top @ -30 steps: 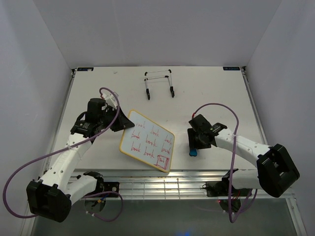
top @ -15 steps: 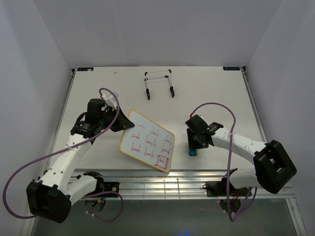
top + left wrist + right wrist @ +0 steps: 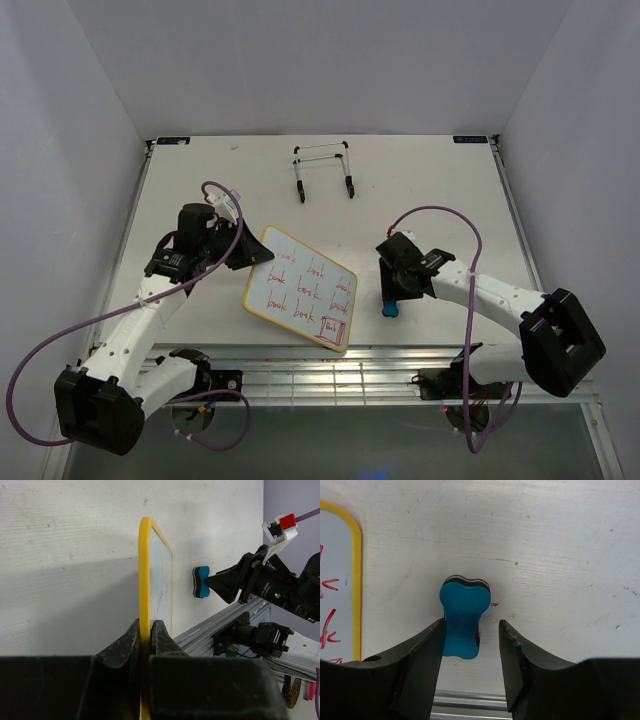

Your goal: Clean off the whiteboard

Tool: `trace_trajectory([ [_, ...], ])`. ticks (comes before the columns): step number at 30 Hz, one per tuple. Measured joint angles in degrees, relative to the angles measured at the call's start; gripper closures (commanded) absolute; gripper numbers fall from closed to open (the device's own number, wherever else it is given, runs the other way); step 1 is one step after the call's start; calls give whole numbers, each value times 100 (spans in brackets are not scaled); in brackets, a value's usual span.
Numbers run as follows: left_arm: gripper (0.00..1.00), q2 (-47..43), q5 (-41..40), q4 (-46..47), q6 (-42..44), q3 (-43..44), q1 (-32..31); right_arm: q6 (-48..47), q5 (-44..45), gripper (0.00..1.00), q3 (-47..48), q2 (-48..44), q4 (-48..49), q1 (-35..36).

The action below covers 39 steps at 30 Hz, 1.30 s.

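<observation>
The whiteboard (image 3: 300, 290), yellow-framed with rows of red handwriting, lies tilted near the table's front middle. My left gripper (image 3: 252, 252) is shut on its upper left edge; in the left wrist view the yellow frame (image 3: 145, 580) runs between the shut fingers. The blue bone-shaped eraser (image 3: 390, 305) lies on the table right of the board; it shows in the right wrist view (image 3: 462, 622) and the left wrist view (image 3: 201, 582). My right gripper (image 3: 471, 630) is open, its jaws astride the eraser's near end, the left finger (image 3: 427, 645) close to it. The board's edge (image 3: 355, 580) shows at left.
A black-and-white wire easel stand (image 3: 323, 170) stands at the back middle of the table. The table's metal front rail (image 3: 330, 360) runs just below the board and eraser. Grey walls close in on both sides.
My right gripper has barely moved. The left gripper and the whiteboard have stayed put.
</observation>
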Motion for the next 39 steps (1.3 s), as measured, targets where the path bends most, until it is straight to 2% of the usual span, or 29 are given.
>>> trace_trajectory([
  [26, 100, -13, 63, 131, -59, -103, 0, 120, -144, 51, -59, 509, 400, 103],
  [31, 100, -15, 66, 133, -59, -107, 0, 140, -142, 58, -125, 518, 417, 142],
  [33, 100, -15, 66, 136, -59, -114, 0, 146, -140, 66, -125, 518, 420, 146],
  [39, 100, -22, 74, 144, -70, -129, 0, 162, -142, 68, -122, 461, 411, 162],
])
